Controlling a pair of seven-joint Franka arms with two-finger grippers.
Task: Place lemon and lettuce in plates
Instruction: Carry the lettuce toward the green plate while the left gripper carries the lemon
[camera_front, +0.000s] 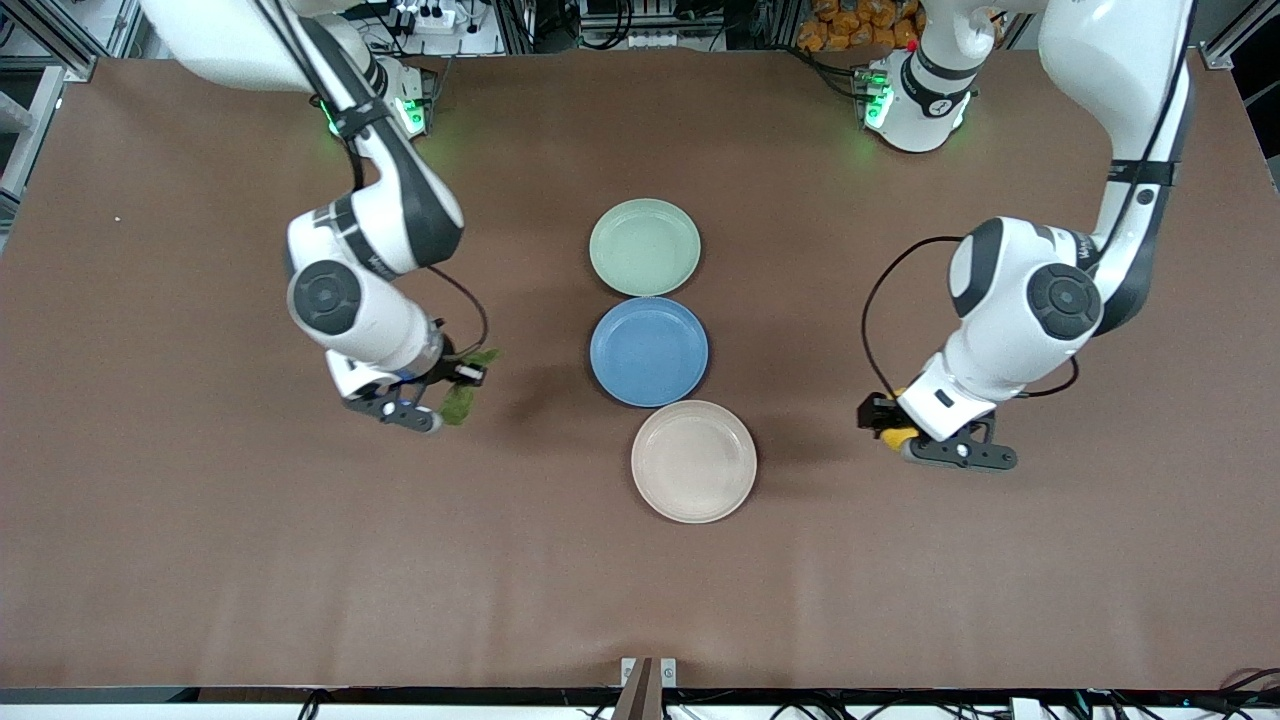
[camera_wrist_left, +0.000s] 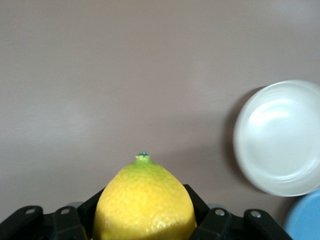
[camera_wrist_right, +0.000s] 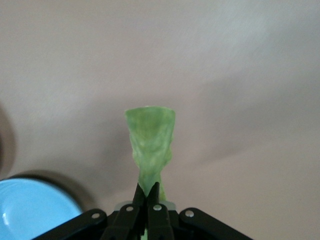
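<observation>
Lemon (camera_wrist_left: 144, 202) clamped in left gripper (camera_front: 905, 436) jaws, lettuce (camera_wrist_right: 149, 147) in right gripper (camera_front: 452, 385) (both over bare table (camera_front: 200, 520)); plates (camera_front: 693, 461) between.

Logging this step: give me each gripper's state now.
Left gripper: shut on the lemon, over bare table.
Right gripper: shut on the lettuce, over bare table.

We see only a sliver of the lemon (camera_front: 897, 434) from the front, the left gripper (camera_front: 905, 432) covering the rest. The left wrist view's edge cuts off the lemon's lower half, the beige-white plate (camera_wrist_left: 278, 138) and the blue plate (camera_wrist_left: 306, 218). The lettuce (camera_wrist_right: 149, 146) stem end disappears between the right gripper's (camera_wrist_right: 149, 205) fingers.
</observation>
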